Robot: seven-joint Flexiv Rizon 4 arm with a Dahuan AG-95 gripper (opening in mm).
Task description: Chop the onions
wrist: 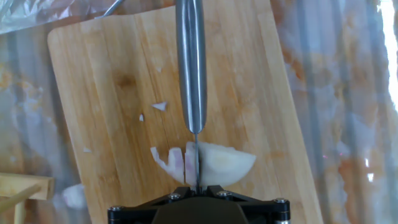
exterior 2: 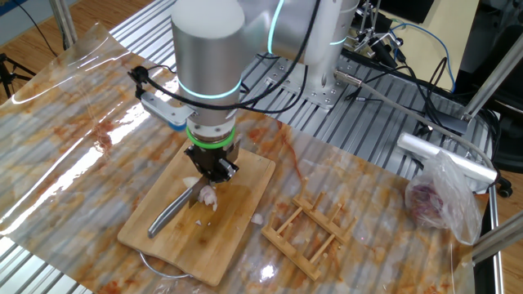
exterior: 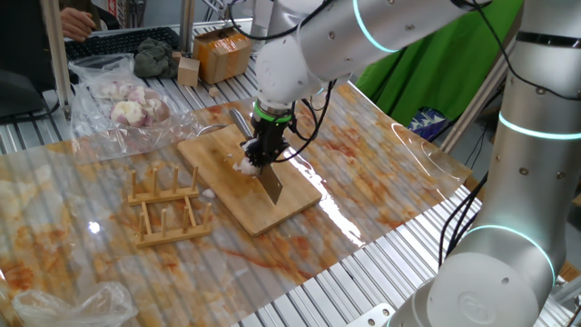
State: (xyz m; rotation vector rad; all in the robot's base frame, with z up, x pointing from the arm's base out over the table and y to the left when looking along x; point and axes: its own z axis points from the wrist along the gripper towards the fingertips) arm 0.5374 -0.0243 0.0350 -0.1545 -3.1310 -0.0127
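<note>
1. Onion (wrist: pixel 214 163): a small, pale, glossy peeled piece lying near the middle of the wooden cutting board (wrist: pixel 124 68), directly under the gripper. In the hand view it is already partly divided, with a larger rounded wedge on one side of the blade and thinner slivers on the other.
2. Handling judgement: light, firm but layered, and probably wet and slick on the cut faces. Layers are likely to separate and slide under pressure. The rounded piece may roll or skid on the board unless the blade comes straight down through it.
3. Loose fragments (wrist: pixel 159 106): small white bits lie apart from the main piece on the board; another pale scrap sits just off the board's edge.
4. Knife (wrist: pixel 191 62): the blade runs along the hand view's centre line, edge down into the onion. Contact is through the knife; the onion itself is not gripped.
5. Gripper (exterior 2: pixel 211 163): it appears clamped on the top of the knife blade, though the fingers themselves are hidden in all views.
6. Surroundings: a wooden rack (exterior: pixel 170 204) stands near the board. A clear plastic bag (exterior: pixel 127 100) of larger pinkish onions lies well apart.
7. Risk: pieces scattering off the board.
</note>
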